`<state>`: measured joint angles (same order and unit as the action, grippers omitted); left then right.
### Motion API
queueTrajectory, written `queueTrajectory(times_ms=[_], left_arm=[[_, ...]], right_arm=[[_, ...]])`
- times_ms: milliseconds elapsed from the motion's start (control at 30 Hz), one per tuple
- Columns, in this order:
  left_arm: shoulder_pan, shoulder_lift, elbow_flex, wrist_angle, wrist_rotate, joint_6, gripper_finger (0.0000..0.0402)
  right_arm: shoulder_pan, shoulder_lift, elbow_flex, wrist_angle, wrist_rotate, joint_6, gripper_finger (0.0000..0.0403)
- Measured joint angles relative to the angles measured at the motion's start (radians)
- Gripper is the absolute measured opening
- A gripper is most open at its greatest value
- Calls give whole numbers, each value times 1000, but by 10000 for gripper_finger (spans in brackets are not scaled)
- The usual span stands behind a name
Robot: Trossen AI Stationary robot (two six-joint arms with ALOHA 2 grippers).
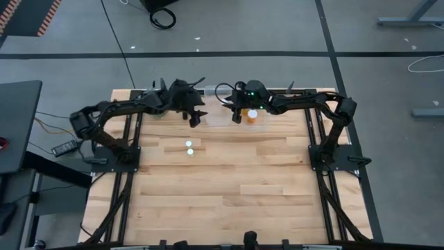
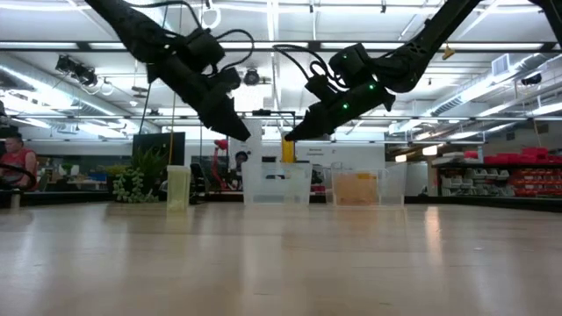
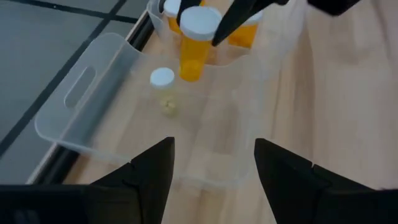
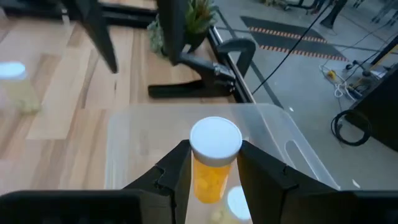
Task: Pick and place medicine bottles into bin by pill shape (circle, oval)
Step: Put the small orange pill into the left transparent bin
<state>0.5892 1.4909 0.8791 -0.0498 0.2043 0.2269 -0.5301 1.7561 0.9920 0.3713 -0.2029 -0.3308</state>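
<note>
**Right hand holds a bottle above the clear bin**

The right hand (image 4: 211, 177) is closed on a medicine bottle (image 4: 213, 158), amber with a white cap, and holds it above the clear bin (image 3: 87, 99) at the 12 o'clock edge of the table (image 1: 229, 194). A pale bottle with a white cap (image 3: 162, 77) is on the floor of the bin. At 3 o'clock of this bin, a second bin (image 2: 367, 186) contains more amber bottles (image 2: 355, 188). The left hand (image 3: 211, 168) hangs partly open and empty, at 9 o'clock of the clear bin. Two pale bottles (image 1: 189, 148) stand nearer the table centre
</note>
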Motion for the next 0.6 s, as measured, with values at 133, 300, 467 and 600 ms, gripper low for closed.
queueTrajectory(times_ms=[133, 300, 467, 600], left_arm=[[-8, -74, -76, 50, 3, -65, 231], [-56, -171, -179, 131, 5, -123, 231], [-109, -253, -294, 237, 9, -178, 231], [-133, -302, -362, 285, 7, -198, 231]], right_arm=[[0, 0, 0, 26, 0, 17, 131], [0, 0, 1, 58, -5, 27, 131], [2, 0, 2, 55, -9, 32, 131], [3, 0, 2, 55, -13, 45, 131]])
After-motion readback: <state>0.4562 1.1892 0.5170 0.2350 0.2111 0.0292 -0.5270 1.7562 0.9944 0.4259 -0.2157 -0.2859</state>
